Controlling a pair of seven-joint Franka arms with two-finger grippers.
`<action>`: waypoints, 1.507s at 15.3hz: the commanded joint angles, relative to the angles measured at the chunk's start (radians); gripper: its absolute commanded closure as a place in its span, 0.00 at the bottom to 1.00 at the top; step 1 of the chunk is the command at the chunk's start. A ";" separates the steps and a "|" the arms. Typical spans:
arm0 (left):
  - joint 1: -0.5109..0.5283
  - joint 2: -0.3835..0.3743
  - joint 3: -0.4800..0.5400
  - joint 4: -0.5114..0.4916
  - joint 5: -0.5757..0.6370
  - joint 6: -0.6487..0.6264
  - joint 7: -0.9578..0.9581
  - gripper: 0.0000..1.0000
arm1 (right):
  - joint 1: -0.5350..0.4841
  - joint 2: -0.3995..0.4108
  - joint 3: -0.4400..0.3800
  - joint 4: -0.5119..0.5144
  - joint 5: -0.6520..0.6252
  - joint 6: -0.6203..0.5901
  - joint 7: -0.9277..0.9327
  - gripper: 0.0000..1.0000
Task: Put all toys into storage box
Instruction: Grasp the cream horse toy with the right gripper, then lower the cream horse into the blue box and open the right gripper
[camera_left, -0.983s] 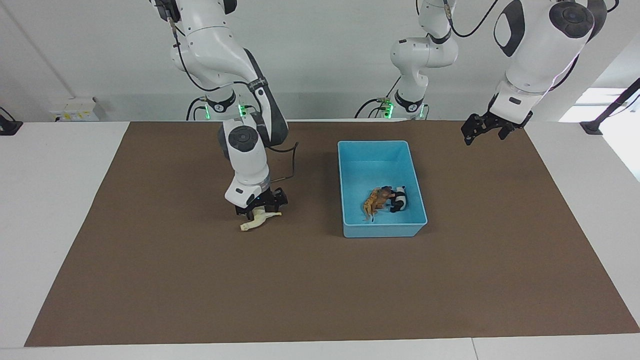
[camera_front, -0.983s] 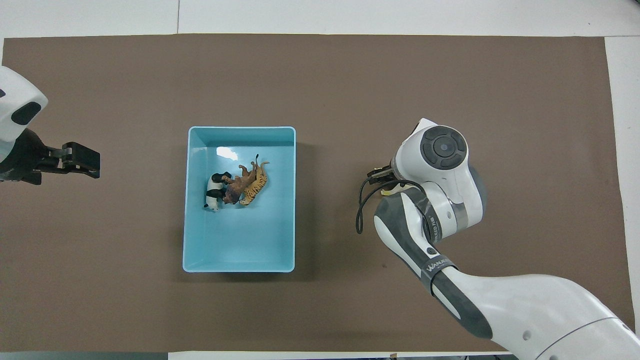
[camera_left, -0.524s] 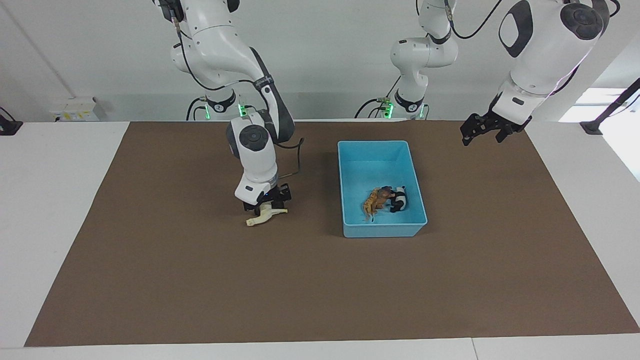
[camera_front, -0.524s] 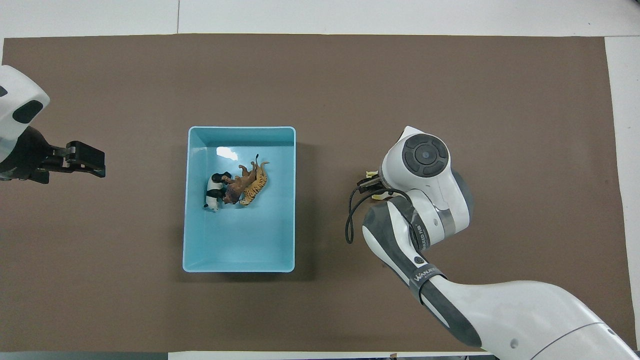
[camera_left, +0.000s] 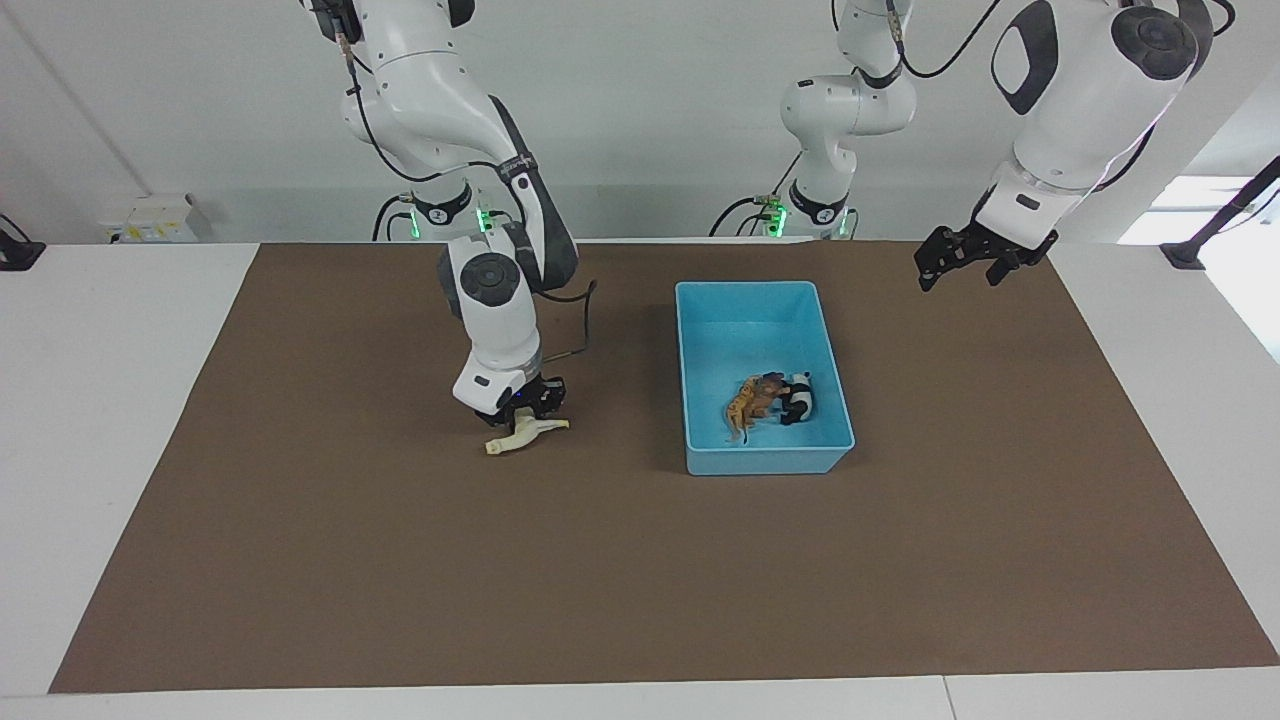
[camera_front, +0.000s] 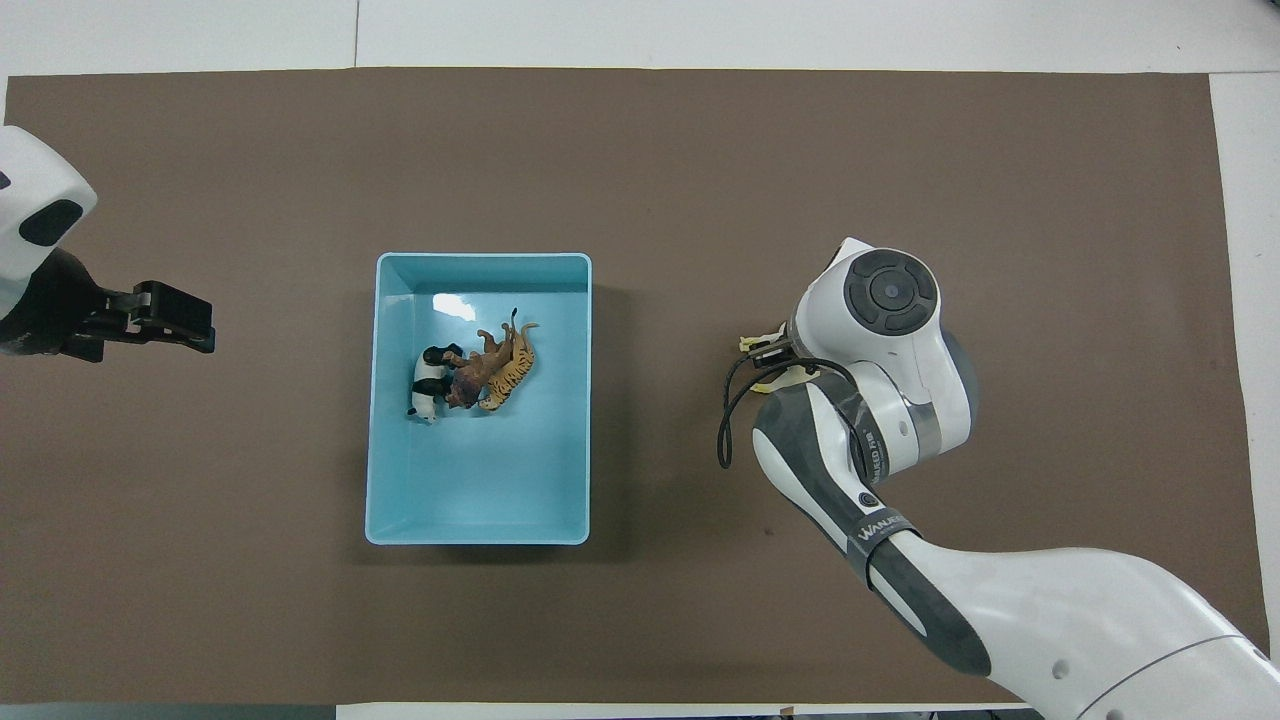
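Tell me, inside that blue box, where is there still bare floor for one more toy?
In the storage box, the half nearer the robots is bare, as is a strip along the wall farthest from them. It is crowded mid-box, where the panda, lion and tiger lie pressed together. The right gripper is down at the cream llama on the mat.

The right tool (camera_left: 522, 408) is held low at the desk, wrist pointing down, fingers closed in. The left tool (camera_left: 962, 260) is held raised, waiting, fingers spread apart.
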 joint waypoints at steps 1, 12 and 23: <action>0.003 0.001 0.001 0.004 -0.012 -0.001 0.008 0.00 | -0.009 -0.010 0.005 0.110 0.007 -0.140 -0.014 1.00; 0.010 -0.006 0.000 0.001 -0.012 -0.003 0.006 0.00 | 0.209 0.062 0.020 0.583 0.110 -0.346 0.380 1.00; 0.016 -0.006 0.000 0.003 -0.012 -0.003 0.006 0.00 | 0.390 0.152 0.019 0.532 0.136 -0.064 0.606 0.00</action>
